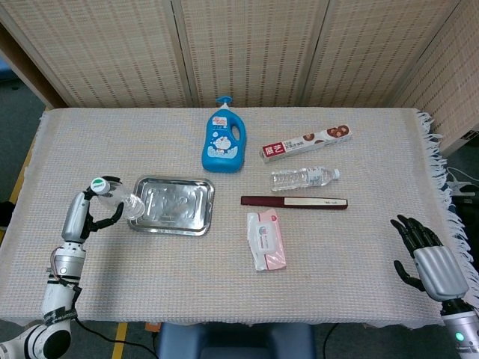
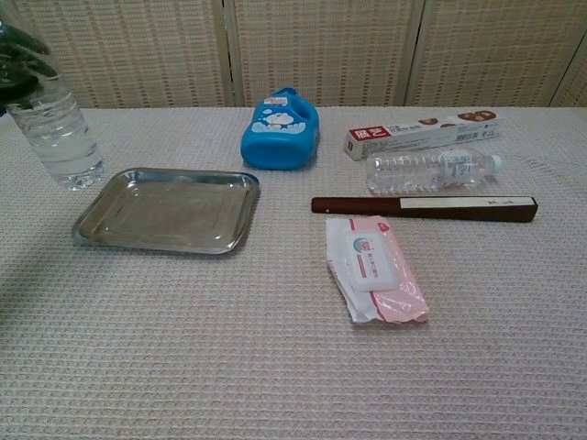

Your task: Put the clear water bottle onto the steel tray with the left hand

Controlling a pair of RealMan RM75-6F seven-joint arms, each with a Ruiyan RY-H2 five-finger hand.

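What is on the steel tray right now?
Nothing rests on the steel tray; its bare shiny floor shows in both views. The left hand holds the clear water bottle tilted, its base at the tray's left edge.

This looks like a robot test room made up as a home corner. A surface [image 1: 112,284] under a woven cloth with a fringed right edge [image 1: 441,172] stands before folding woven screens [image 1: 247,52]. Yellow floor tape [image 1: 120,333] shows below its near left corner, and bare grey floor [image 1: 16,127] past its left edge.
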